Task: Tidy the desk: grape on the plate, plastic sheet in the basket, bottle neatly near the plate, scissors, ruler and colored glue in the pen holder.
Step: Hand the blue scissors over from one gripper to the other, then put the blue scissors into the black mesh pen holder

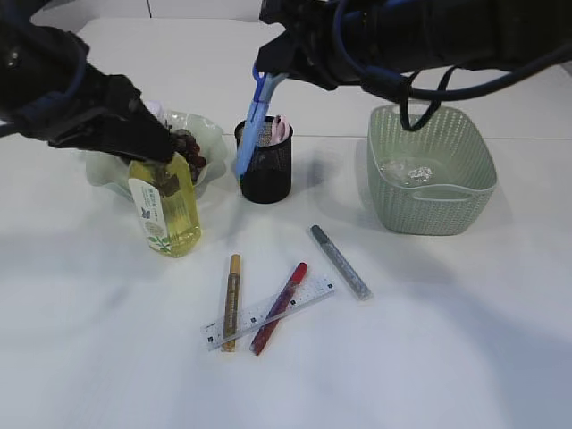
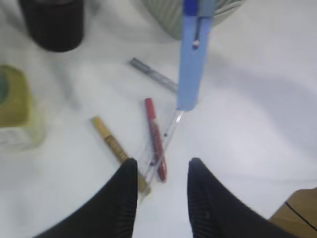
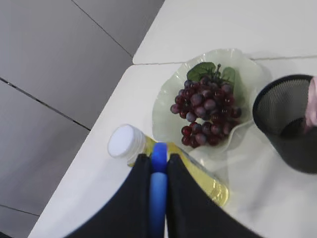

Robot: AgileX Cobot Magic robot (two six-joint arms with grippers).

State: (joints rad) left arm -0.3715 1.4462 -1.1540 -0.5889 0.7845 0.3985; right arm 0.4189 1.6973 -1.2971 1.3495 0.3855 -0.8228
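Scissors (image 1: 253, 121) with a blue plastic handle and a pale blue sheath hang tilted from the right gripper (image 3: 158, 163), whose black jaws are closed tight on the handle end. In the exterior view their lower end crosses in front of the left wall of the black mesh pen holder (image 1: 265, 165), so the tip is not inside it (something pink (image 1: 279, 128) already sticks up from the holder's mouth).

The left gripper (image 2: 161, 173) hovers above the square bottle of yellow liquid (image 1: 165, 210). Its jaws stand apart with nothing between them, and the right wrist view shows the bottle's white cap free.

That bottle stands upright on the white surface (image 1: 465, 357), just in front of the wavy pale green glass plate (image 1: 210, 134). A bunch of dark red grapes (image 3: 208, 111) with green leaves lies on the plate.

The crumpled clear plastic sheet (image 1: 407, 170) rests inside the sage green woven basket (image 1: 429, 210), to the right of the pen holder.

The clear plastic ruler (image 1: 313, 293) lies flat near the front of the surface. A gold glue pen (image 1: 232, 299) and a red glue pen (image 1: 280, 307) both lie across it. A silver-grey glue pen (image 1: 340, 261) lies just beside the ruler's right end.
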